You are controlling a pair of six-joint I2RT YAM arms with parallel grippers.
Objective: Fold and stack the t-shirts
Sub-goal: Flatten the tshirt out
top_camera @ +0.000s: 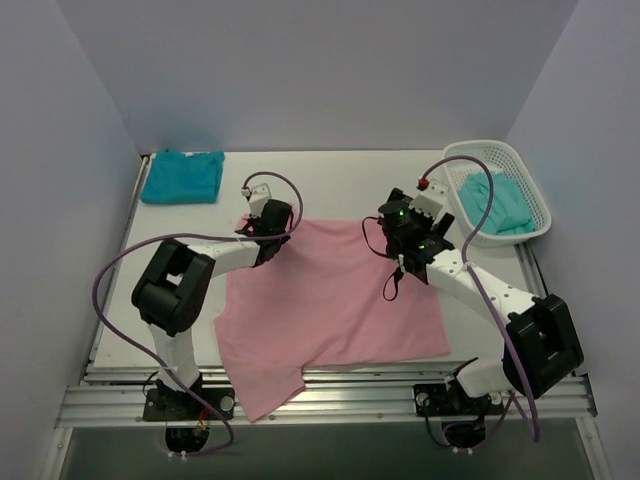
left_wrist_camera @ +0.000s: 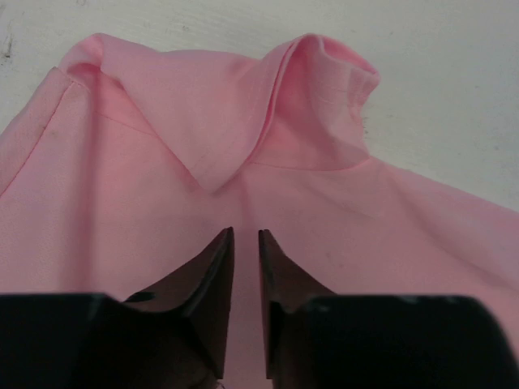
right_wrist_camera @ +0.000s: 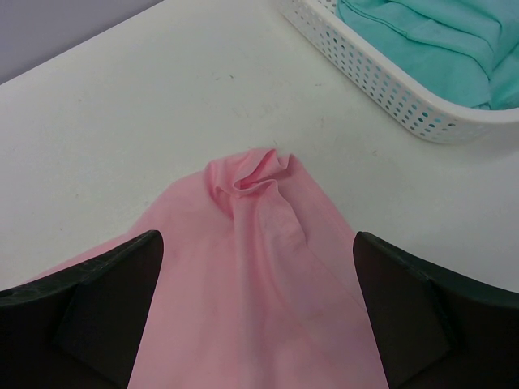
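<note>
The left gripper (left_wrist_camera: 246,237) has its two dark fingers drawn close, with only a thin slit between the tips. Pink cloth shows through the slit, but I cannot tell whether any of it is pinched. The tips sit low over the pink t-shirt (top_camera: 330,300) at its 11 o'clock corner. In the left wrist view, at 12 o'clock from the tips, the cloth rises in a soft rolled fold with a seam running beside it.

The right gripper (right_wrist_camera: 258,241) stands wide open and holds nothing. Its fingers straddle the shirt's 1 o'clock corner, where the fabric bunches into a small crumpled peak.

The pink shirt lies spread mostly flat in the middle of the white table (top_camera: 330,172). It is smooth and plain, and one sleeve trails over the near edge at 7 o'clock.

At the table's 10 o'clock corner lies the deep teal t-shirt (top_camera: 182,176), folded into a neat rectangle well apart from the pink one. At 2 o'clock sits the white mesh basket (top_camera: 543,215), with the mint-teal t-shirt (top_camera: 497,205) lying rumpled inside it.
</note>
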